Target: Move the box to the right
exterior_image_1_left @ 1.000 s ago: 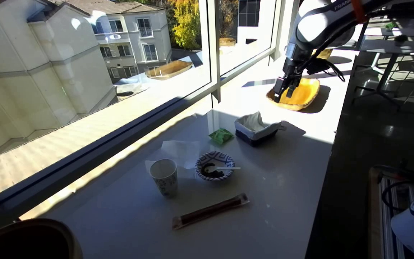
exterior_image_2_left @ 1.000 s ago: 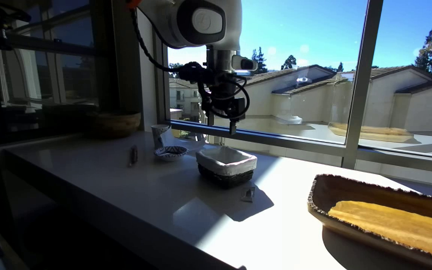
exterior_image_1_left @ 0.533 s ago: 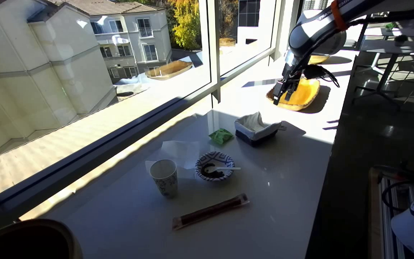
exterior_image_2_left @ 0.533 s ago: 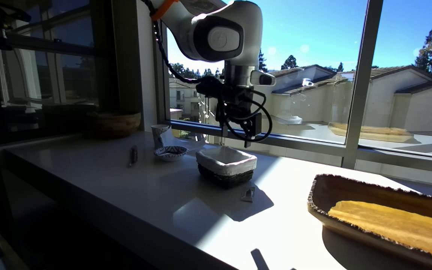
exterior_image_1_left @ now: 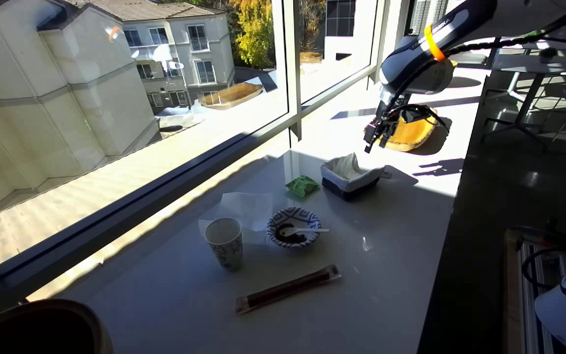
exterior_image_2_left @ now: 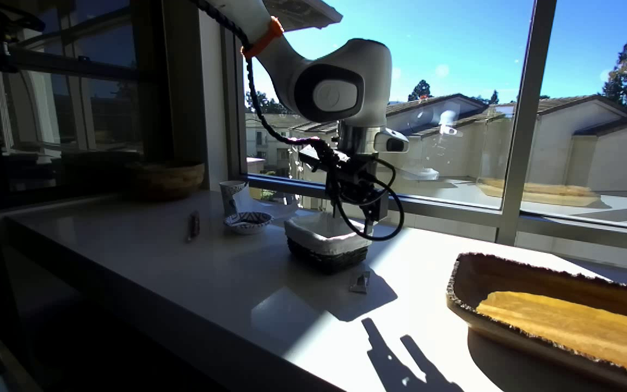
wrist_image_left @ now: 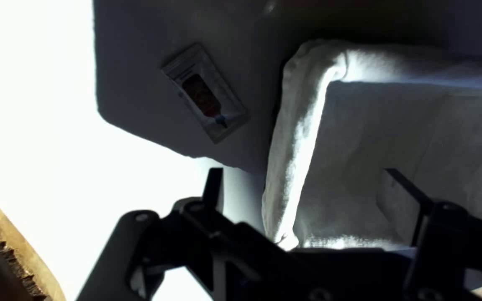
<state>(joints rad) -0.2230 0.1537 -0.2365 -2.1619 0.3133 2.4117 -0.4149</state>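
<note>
My black two-finger gripper spread wide, holding nothing; one finger over interior, one outside side wall of small, whitish-cloth-lined, dark woven rectangular box; height above rim I cannot tell; I should centre on wall, lower straight, pinch both layers, lift level, go right; box sits on glossy white counter, small silvery printed sachet just beside; outer finger must clear it.

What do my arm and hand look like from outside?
The arm is mostly whitish, with a black joint cover around a pale rounded cap, an orange band and a dark braided cable. The hand is black, with a looped black wire.
</note>
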